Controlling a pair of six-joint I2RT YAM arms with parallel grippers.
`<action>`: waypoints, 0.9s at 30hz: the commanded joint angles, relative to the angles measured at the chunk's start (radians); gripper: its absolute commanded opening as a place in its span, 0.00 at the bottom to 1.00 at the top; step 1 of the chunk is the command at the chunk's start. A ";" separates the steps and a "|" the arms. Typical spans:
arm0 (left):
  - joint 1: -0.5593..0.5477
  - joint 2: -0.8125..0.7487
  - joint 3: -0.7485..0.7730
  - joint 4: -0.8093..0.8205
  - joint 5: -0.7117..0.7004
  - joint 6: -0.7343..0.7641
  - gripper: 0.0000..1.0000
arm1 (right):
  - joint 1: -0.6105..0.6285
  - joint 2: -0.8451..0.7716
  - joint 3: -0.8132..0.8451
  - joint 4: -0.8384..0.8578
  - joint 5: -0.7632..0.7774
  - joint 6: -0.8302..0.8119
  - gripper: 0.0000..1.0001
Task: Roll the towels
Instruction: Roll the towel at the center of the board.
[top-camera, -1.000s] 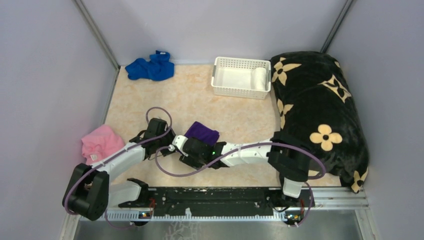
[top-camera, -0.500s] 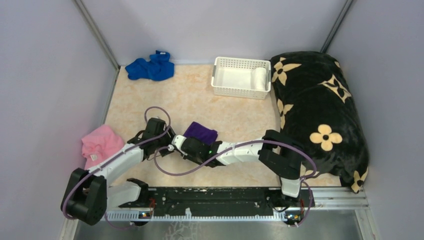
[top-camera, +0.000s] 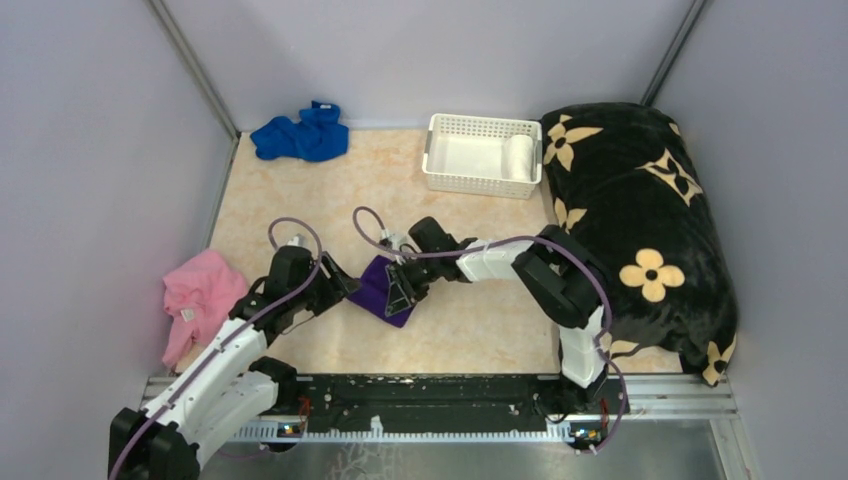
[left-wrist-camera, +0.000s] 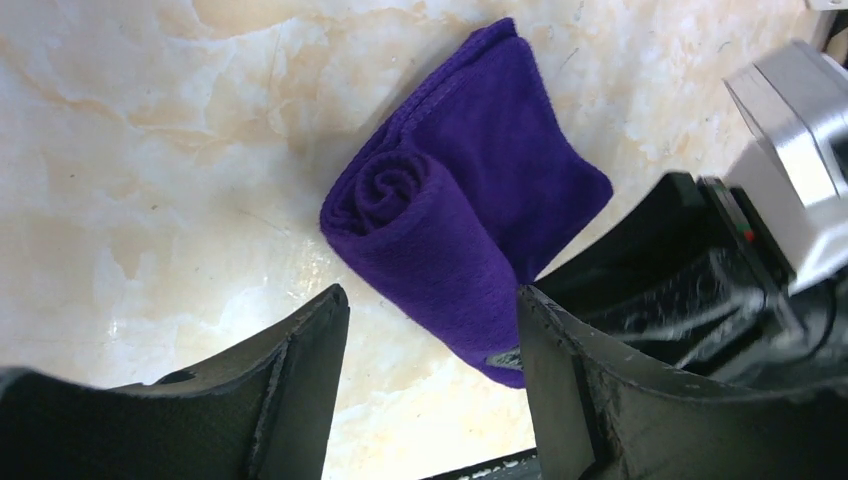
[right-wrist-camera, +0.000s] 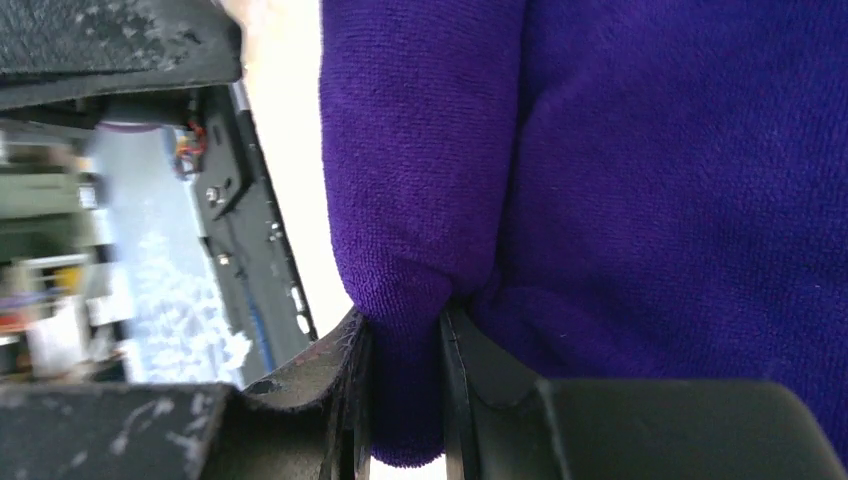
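Observation:
The dark purple towel (top-camera: 382, 292) lies partly rolled on the marble table, its spiral end (left-wrist-camera: 385, 190) facing the left wrist camera. My right gripper (top-camera: 404, 287) reaches in from the far right and is shut on a fold of the purple towel (right-wrist-camera: 650, 200), pinched between its fingers (right-wrist-camera: 405, 400). My left gripper (top-camera: 338, 286) is open just left of the roll, its fingers (left-wrist-camera: 310, 350) apart with the roll's near end between them, untouched. The bright blue towel (top-camera: 300, 136) lies crumpled at the back left. A rolled cream-white towel (top-camera: 517, 156) sits in the basket.
A white plastic basket (top-camera: 470, 180) stands at the back centre. The big black flowered blanket (top-camera: 640, 220) fills the right side. A pink cloth (top-camera: 200, 290) lies by the left wall. Purple cables loop over both arms.
My right arm swung round to the far side of the purple towel and closed on its fold. The towel shifted nearer and left. My left arm drew back and opened wider.

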 joint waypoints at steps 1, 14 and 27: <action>0.004 0.001 -0.046 0.012 0.013 -0.020 0.68 | -0.069 0.103 0.001 0.130 -0.337 0.210 0.17; 0.005 0.308 -0.010 0.166 -0.011 0.011 0.65 | -0.105 0.157 0.097 -0.080 -0.218 0.131 0.32; 0.005 0.374 -0.019 0.146 -0.022 0.033 0.63 | 0.109 -0.213 0.137 -0.348 0.603 -0.153 0.57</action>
